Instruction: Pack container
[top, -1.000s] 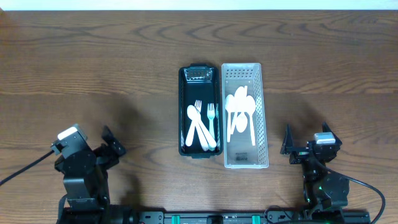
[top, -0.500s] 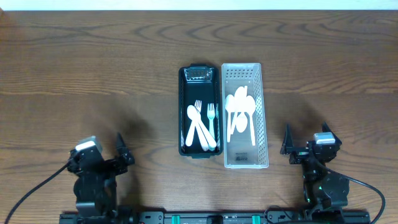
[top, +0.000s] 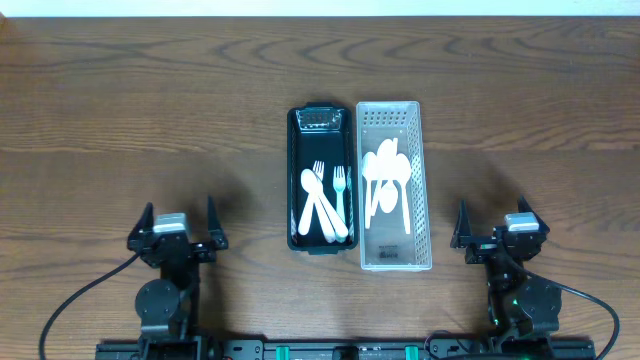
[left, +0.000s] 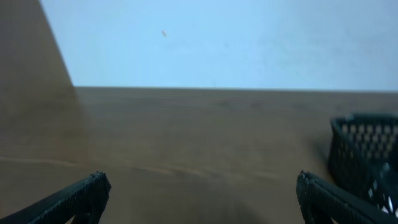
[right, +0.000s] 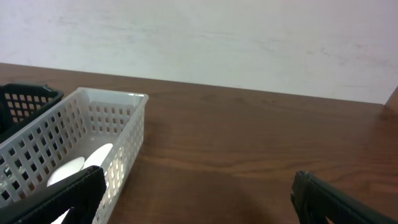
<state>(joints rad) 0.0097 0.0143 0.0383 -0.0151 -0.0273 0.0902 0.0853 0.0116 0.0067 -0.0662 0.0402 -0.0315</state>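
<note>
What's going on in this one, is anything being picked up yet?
Nothing is being handled at this moment. The left end effector and the right end effector both sit open and empty near the front edge of the table, one on each side. In the middle, a black basket holding white forks stands side by side with a white basket holding white spoons.

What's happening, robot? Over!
Open, empty: left claw, right claw. On table: forks in black tray, spoons in white basket. Nothing in the way.
</note>
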